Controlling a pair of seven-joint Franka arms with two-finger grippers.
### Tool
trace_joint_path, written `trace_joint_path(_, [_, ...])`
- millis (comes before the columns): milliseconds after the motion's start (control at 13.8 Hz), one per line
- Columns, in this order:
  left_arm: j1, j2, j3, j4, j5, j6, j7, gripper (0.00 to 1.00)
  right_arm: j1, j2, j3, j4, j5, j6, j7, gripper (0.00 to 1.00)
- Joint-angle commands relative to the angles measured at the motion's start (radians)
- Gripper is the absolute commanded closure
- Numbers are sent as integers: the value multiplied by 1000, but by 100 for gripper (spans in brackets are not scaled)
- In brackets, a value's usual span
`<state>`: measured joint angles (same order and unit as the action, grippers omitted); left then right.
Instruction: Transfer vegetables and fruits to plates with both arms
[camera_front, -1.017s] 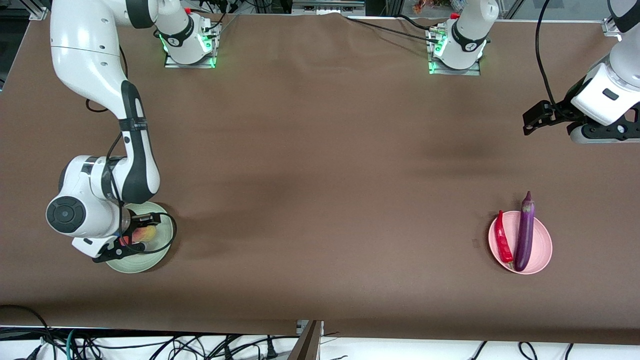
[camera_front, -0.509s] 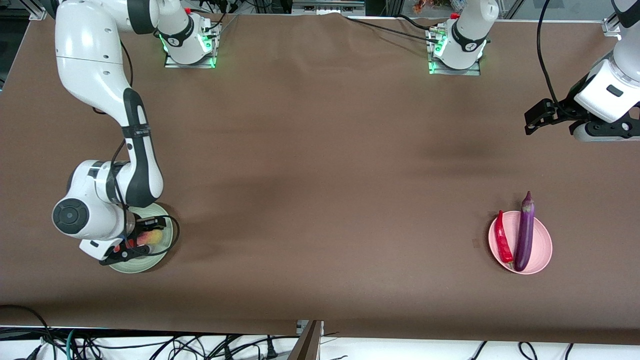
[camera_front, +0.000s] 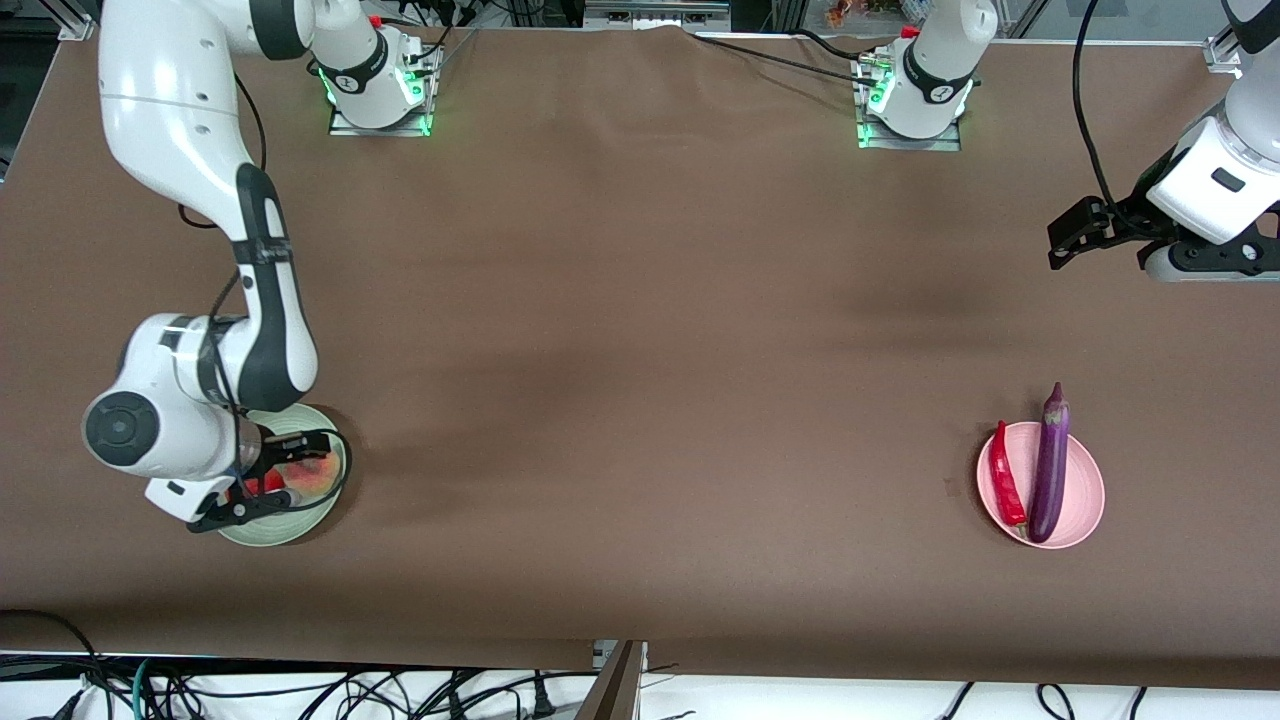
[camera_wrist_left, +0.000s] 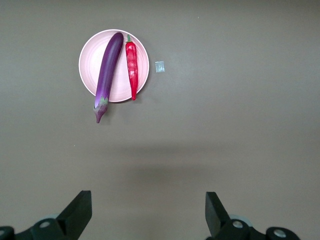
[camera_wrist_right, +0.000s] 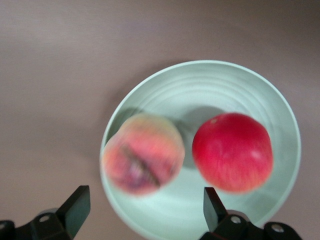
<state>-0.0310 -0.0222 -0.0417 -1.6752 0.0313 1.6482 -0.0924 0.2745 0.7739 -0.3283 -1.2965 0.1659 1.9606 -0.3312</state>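
Right wrist view shows my right pincer (camera_wrist_right: 142, 220) spread wide, empty, directly above the peach (camera_wrist_right: 143, 153) and pomegranate (camera_wrist_right: 232, 151) on the green plate (camera_wrist_right: 240, 82). My left pincer (camera_wrist_left: 148, 215), also wide, waits over the table (camera_front: 640, 350), well apart from the pink plate (camera_wrist_left: 90, 75).

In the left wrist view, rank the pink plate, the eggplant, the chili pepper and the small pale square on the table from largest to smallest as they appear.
1. pink plate, largest in area
2. eggplant, longer than the plate is wide, but slimmer
3. chili pepper
4. small pale square
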Motion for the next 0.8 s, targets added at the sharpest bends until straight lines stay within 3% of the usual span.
trace_joint_path(0, [-6, 10, 2, 29, -19, -25, 16, 0, -3, -99, 3, 52, 15, -171, -20, 0])
trace_joint_path(218, [-7, 10, 2, 29, -19, -25, 16, 0, -6, -162, -3, 91, 9, -308, -19, 0])
trace_joint_path(436, [-9, 10, 2, 29, -19, -27, 16, 0, -9, -270, 2, 80, -17, -359, -17, 0])
trace_joint_path(726, [-9, 10, 2, 29, -19, -34, 16, 0, -17, -444, 43, -19, -90, -489, -19, 0])
